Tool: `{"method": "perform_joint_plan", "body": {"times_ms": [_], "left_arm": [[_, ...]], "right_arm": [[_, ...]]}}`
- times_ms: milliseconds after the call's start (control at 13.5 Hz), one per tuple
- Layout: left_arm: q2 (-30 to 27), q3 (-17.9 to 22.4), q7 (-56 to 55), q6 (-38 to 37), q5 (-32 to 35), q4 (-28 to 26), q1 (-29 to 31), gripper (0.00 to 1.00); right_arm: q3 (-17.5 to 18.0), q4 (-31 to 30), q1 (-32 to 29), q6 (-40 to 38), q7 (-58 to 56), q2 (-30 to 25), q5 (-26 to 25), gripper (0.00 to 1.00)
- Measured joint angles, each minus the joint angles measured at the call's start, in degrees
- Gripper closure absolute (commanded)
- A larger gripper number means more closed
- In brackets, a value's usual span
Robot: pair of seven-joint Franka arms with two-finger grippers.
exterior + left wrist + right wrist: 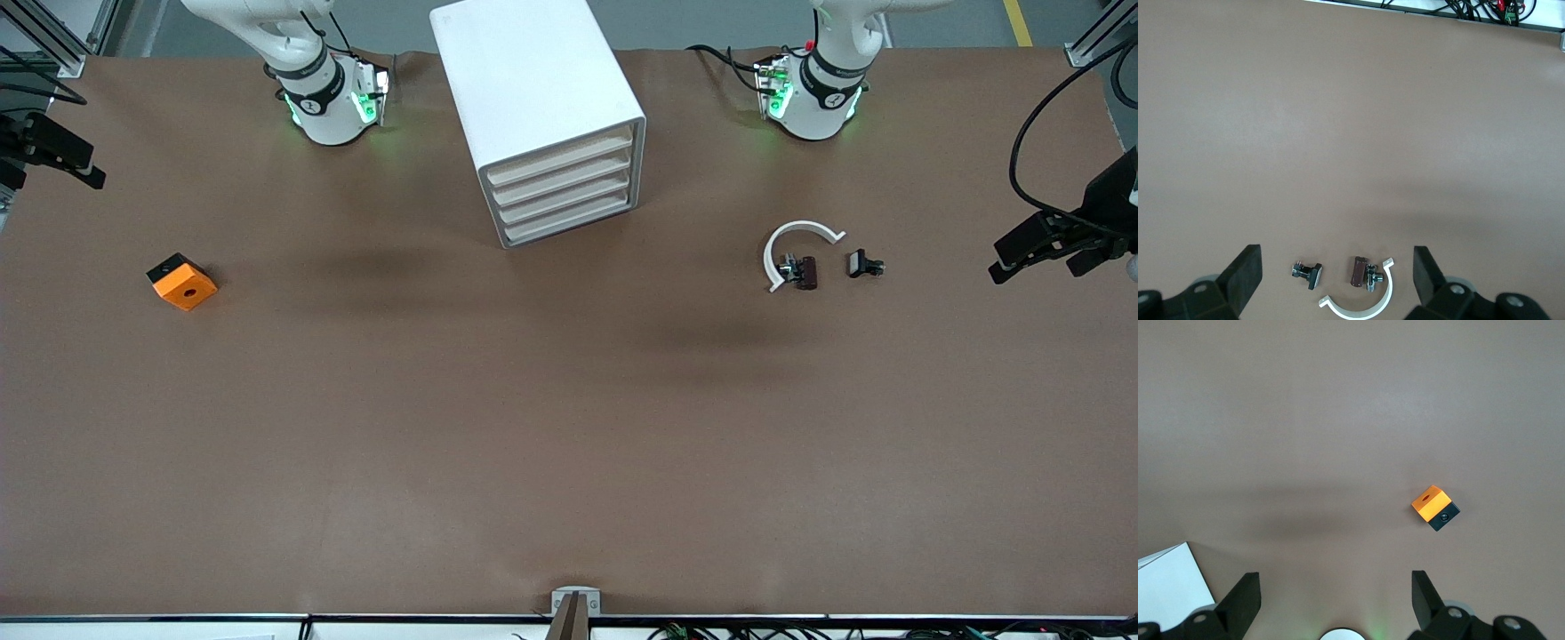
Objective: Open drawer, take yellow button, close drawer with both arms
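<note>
Left gripper [1335, 261], fingers spread, hangs over the white plastic arc [1361, 305]; right gripper [1335, 583], likewise spread, hangs near the orange holed block [1431, 501]. At upper centre of the front view, the shut cream-fronted top drawer [562, 153] sits tight above three lookalike drawers [569, 200], so a finger may hook the wrong one

You're looking at a plain brown table [569, 427]. White cabinet [524, 80] is showing four cream drawer fronts, top drawer [562, 153] included. Orange block [184, 283] is carrying a black side. White arc [794, 238] is sitting by dark parts [803, 270]. Arms [324, 98] are glowing green at their white bases.
</note>
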Motion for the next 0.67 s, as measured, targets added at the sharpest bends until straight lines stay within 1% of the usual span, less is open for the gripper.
{"method": "perform_joint_plan", "body": {"times_ms": [446,669], "left_arm": [[0.19,0.02,-0.1,0.0,0.0,-0.12,0.02,0.0],[1.24,0.16,-4.14,0.0,0.0,-0.15,0.52,0.0]], "right_arm": [[0.0,0.0,0.0,-0.01,0.0,0.0,0.0,0.0],[-0.01,0.0,0.0,-0.02,0.0,0.0,0.0,0.0]]}}
